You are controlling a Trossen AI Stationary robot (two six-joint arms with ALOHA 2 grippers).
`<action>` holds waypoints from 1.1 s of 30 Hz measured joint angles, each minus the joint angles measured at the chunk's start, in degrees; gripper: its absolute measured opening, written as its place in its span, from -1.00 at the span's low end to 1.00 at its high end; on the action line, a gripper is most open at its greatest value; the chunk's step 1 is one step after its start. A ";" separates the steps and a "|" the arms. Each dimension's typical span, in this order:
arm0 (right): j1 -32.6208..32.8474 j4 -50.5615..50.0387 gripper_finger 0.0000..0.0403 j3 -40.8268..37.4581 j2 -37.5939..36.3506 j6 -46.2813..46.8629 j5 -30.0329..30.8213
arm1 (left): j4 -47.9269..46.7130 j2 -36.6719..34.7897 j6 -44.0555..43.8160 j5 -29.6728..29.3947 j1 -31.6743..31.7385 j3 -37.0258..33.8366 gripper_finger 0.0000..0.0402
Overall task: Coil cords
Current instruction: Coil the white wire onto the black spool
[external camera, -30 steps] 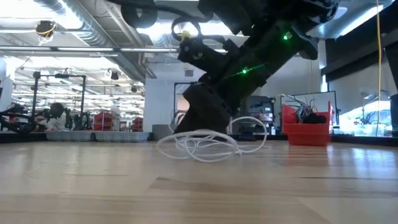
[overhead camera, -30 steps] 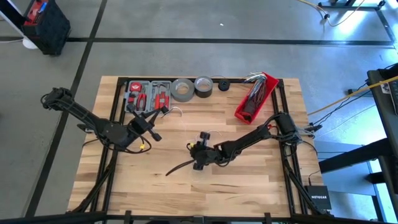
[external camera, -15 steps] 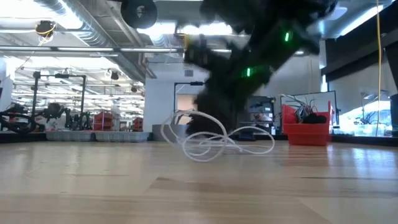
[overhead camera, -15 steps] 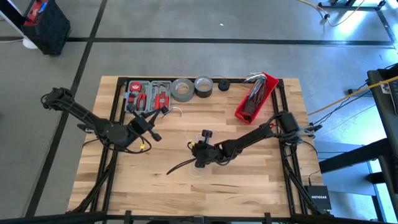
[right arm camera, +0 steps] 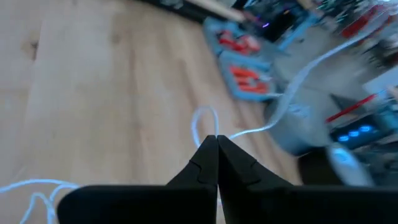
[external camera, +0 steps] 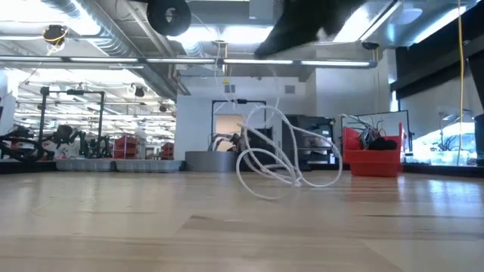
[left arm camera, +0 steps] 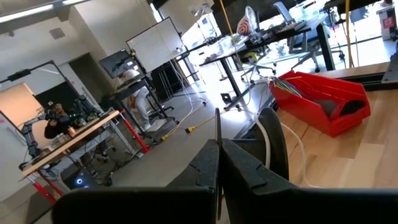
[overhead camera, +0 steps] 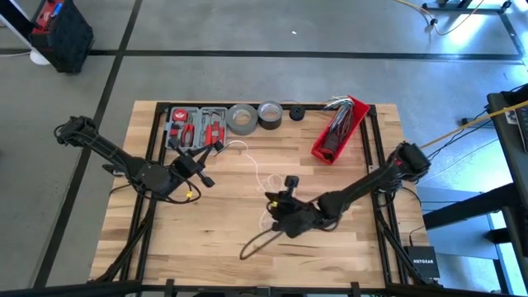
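Right gripper (overhead camera: 279, 216) sits lower centre of the high view, fingers pressed together on the white cord (external camera: 281, 155), apparently pinching a loop. The cord's coils lift off the table (overhead camera: 231, 223) mid-frame. Left gripper (overhead camera: 216, 146) closed, centre-left.

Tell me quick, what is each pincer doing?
Left pincer: shut, holding the white cord.
Right pincer: shut on the white cord.
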 joint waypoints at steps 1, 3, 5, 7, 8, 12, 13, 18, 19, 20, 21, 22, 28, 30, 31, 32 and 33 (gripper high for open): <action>0.59 -0.81 -0.99 0.00 -0.87 -0.18 2.05 | -0.07 0.00 -0.02 0.00 -0.01 0.00 -0.99; 2.12 -2.66 -1.00 0.00 -2.72 -0.65 6.35 | -0.75 0.00 -0.01 -0.15 0.00 0.00 -0.99; 3.88 -4.06 -1.00 -0.06 -5.07 -1.00 10.04 | -0.84 0.00 -0.02 -1.00 0.03 0.00 -0.99; 6.11 -4.34 -1.00 -0.04 -8.24 -1.10 13.53 | -0.86 0.00 -0.01 -2.57 0.04 0.00 -0.99; 7.34 -4.76 -1.00 -0.04 -9.87 -1.14 15.24 | -0.91 0.00 0.00 -3.32 0.04 0.00 -0.99; 11.44 -6.66 -1.00 -0.02 -15.28 -0.74 19.95 | -1.03 0.00 0.31 -4.52 0.04 0.00 -0.99; 11.90 -6.95 -1.00 -0.02 -16.21 0.26 19.58 | -1.01 0.00 0.21 -4.52 0.04 0.00 -0.99; 10.69 -11.30 -0.89 -0.23 -16.97 10.21 11.21 | -1.01 0.00 -0.11 -4.52 0.04 0.00 -0.99; 9.43 -11.90 -0.84 -0.73 -16.45 12.77 8.76 | -1.01 0.00 -0.21 -4.52 0.04 0.00 -0.99; 7.80 -12.05 -0.79 -1.52 -16.07 14.82 6.11 | -0.99 -0.01 -0.22 -4.52 0.04 0.00 -0.99; 6.14 -12.14 -0.73 -2.72 -15.41 16.23 3.76 | -0.96 -0.02 -0.22 -4.52 0.04 0.00 -0.99; 4.23 -12.15 -0.67 -3.94 -14.51 17.60 1.53 | -0.98 -0.02 -0.22 -4.51 0.04 0.00 -0.99; -8.16 -2.46 -0.32 -10.34 -6.92 18.43 -12.31 | -0.87 -0.02 0.39 -4.31 0.04 0.00 -0.99; -11.97 1.90 -0.25 -11.45 -3.69 16.57 -19.69 | -0.87 -0.02 0.42 -4.30 0.04 0.00 -0.99; -13.59 3.86 -0.23 -11.71 -1.85 15.36 -23.04 | -0.90 -0.02 0.42 -4.31 0.04 0.00 -0.99; -15.08 5.97 -0.21 -11.69 -0.34 14.71 -25.66 | -0.90 -0.02 0.42 -4.31 0.04 0.00 -0.99; -16.28 7.98 -0.20 -11.69 1.05 14.27 -27.86 | -0.90 -0.02 0.42 -4.29 0.04 0.00 -0.99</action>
